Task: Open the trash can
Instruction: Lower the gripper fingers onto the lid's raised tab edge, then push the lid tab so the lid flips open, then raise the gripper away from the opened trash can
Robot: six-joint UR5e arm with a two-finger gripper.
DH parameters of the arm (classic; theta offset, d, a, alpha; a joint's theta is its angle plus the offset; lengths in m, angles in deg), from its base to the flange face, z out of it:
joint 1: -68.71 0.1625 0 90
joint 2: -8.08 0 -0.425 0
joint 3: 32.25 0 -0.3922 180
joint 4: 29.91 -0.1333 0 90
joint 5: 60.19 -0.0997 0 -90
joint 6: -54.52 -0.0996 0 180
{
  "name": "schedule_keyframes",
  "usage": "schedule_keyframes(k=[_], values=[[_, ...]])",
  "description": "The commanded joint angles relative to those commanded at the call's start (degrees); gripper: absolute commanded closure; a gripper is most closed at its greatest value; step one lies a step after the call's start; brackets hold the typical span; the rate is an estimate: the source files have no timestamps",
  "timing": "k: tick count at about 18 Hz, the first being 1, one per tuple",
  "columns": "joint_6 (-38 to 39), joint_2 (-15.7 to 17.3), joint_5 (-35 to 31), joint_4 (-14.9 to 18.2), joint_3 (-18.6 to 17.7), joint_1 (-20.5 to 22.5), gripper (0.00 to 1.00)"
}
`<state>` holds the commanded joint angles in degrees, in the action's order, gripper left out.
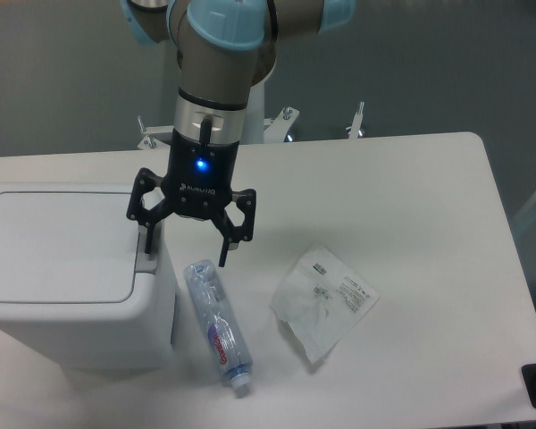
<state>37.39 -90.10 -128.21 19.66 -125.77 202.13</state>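
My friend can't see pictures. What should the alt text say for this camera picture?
A robot arm's open gripper hangs over the right edge of a white trash can with its lid shut, one finger down by the grey button tab. A clear plastic bottle and a clear plastic bag lie on the white table.

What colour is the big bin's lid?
White, seen in the fixed camera view: the boxy plastic trash can's flat lid.

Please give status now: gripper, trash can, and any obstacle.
Gripper open, one finger at the grey tab. Trash can lid closed. Bottle lying beside the can, plastic bag further right; neither blocks the tab.
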Motion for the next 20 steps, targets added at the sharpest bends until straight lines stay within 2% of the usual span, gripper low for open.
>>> schedule_keyframes(k=[5,11,15,17,20], values=[[0.0,-0.53,0.0,0.0,0.35,0.0,0.0],[0.44,0.79,0.09,0.26,3.6,0.35,0.0],[-0.26,0.97,0.0,0.18,4.13,1.23,0.0],[-2.45,0.97,-0.26,0.35,4.57,3.24,0.0],[-10.35,0.88,-6.84,0.35,4.04,5.01,0.0]])
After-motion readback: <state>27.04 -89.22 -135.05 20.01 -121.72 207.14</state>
